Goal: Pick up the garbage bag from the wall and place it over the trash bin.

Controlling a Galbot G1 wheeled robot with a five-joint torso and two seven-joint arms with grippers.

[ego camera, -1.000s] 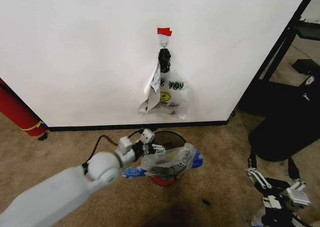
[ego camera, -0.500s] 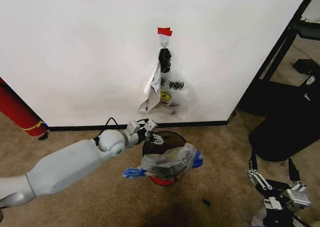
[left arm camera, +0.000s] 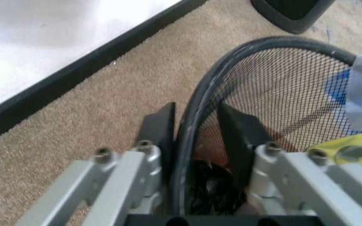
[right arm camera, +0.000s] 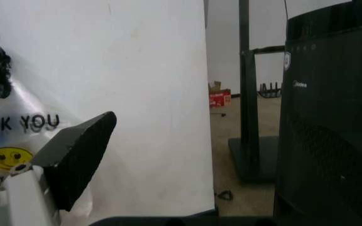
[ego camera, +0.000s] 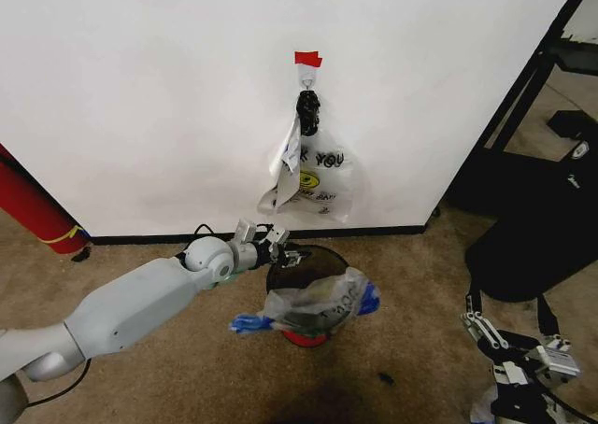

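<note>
wall (ego camera: 140,88) close behind bin, carpet free in front | trash bin (ego camera: 304,261) by baseboard, garbage bag (ego camera: 322,303) draped on its near side | left gripper (ego camera: 288,253) reaches low, jaws parted astride far rim | right gripper (ego camera: 509,345) low right, spread, empty

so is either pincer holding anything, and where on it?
Left pincer straddles the bin rim, one finger inside the mesh and one outside, not clamped. Right pincer holds nothing.

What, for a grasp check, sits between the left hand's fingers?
The trash bin rim: the left hand straddles it, fingers apart, in the left wrist view. Right hand hangs low right.
</note>
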